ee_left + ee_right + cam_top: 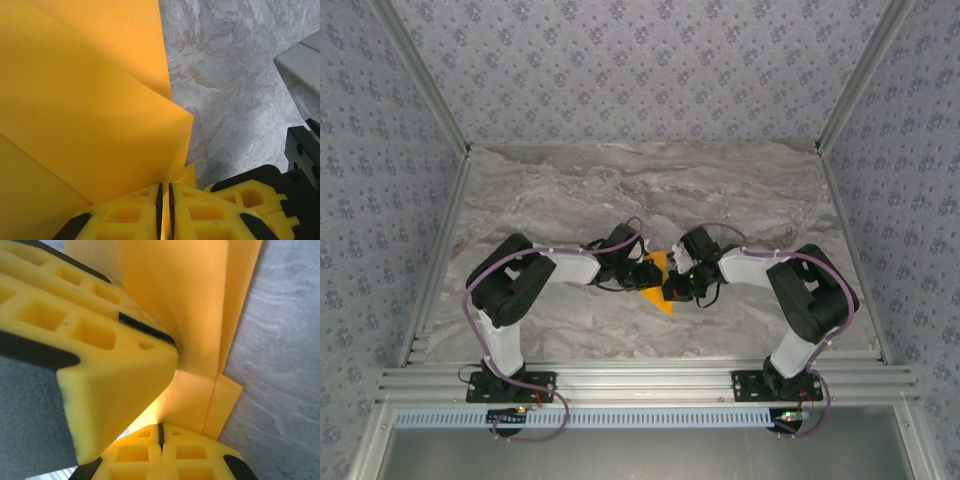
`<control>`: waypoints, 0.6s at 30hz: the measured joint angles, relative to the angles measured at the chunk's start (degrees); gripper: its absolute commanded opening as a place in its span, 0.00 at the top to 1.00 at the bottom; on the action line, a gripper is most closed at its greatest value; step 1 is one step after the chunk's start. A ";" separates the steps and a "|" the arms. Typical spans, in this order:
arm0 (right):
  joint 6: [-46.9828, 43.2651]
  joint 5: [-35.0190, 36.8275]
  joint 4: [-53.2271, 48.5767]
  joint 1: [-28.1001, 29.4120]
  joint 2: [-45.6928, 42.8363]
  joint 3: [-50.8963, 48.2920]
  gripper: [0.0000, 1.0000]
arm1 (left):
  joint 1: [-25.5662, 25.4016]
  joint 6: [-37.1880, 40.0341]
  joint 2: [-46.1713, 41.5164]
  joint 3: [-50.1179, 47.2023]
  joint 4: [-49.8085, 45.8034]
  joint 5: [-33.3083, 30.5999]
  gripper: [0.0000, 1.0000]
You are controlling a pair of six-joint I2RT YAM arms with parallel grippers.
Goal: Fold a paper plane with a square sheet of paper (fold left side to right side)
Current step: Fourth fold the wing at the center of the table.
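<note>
The square sheet of paper (658, 298) is orange-yellow, folded into layers, and lying between both arms at the middle of the table, its point toward the near edge. My left gripper (648, 275) meets it from the left and my right gripper (678, 285) from the right. In the left wrist view the left gripper (165, 186) is shut on the paper (90, 115), a thin edge pinched between the pads. In the right wrist view the right gripper (161, 427) is shut on a lower fold of the paper (200, 305). A left finger (110, 375) presses close beside it.
The marble table (620, 190) stretches bare behind the arms. Aluminium rails (640, 382) run along the near edge, and patterned walls close in the sides. A finger (245, 197) of the right gripper and its black mount (302, 150) crowd the left wrist view's lower right.
</note>
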 measured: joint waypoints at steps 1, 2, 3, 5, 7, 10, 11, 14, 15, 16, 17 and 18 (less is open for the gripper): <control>-0.15 0.11 -0.15 0.11 0.00 0.11 1.00 | 0.24 0.00 0.11 0.00 0.07 0.35 0.87; -0.20 0.28 -0.31 0.13 0.00 0.20 1.00 | 0.42 0.04 0.24 0.00 0.13 0.66 0.87; -0.35 0.44 -0.39 0.22 0.00 0.22 1.00 | 0.63 0.24 0.39 0.09 0.13 1.09 0.87; -0.44 0.61 -0.57 0.33 0.00 0.31 1.00 | 1.16 0.70 0.79 0.52 -0.35 2.29 0.87; -0.61 0.76 -0.68 0.39 0.00 0.37 1.00 | 1.64 1.53 1.38 1.44 -1.38 3.45 0.87; -0.61 1.11 -0.72 0.66 -0.02 0.48 1.00 | 2.49 3.48 2.43 3.61 -4.11 4.81 0.87; -0.61 1.27 -0.72 0.66 -0.02 0.48 1.00 | 2.91 4.22 2.80 4.39 -5.11 5.01 0.87; -0.61 1.46 -0.72 0.79 -0.13 0.46 1.00 | 4.68 6.54 3.80 6.69 -7.50 4.85 0.87; -0.61 1.51 -0.72 0.92 -0.13 0.46 1.00 | 5.46 7.32 4.15 7.45 -8.17 4.66 0.87; -0.61 1.53 -0.72 0.92 -0.15 0.46 1.00 | 6.12 7.91 4.37 8.02 -8.68 4.59 0.87; -0.63 1.53 -0.72 0.92 -0.17 0.44 1.00 | 6.95 8.57 4.72 8.68 -9.35 4.61 0.87; -0.61 1.55 -0.72 0.94 -0.17 0.24 1.00 | 7.61 9.09 5.07 9.33 -9.90 4.81 0.86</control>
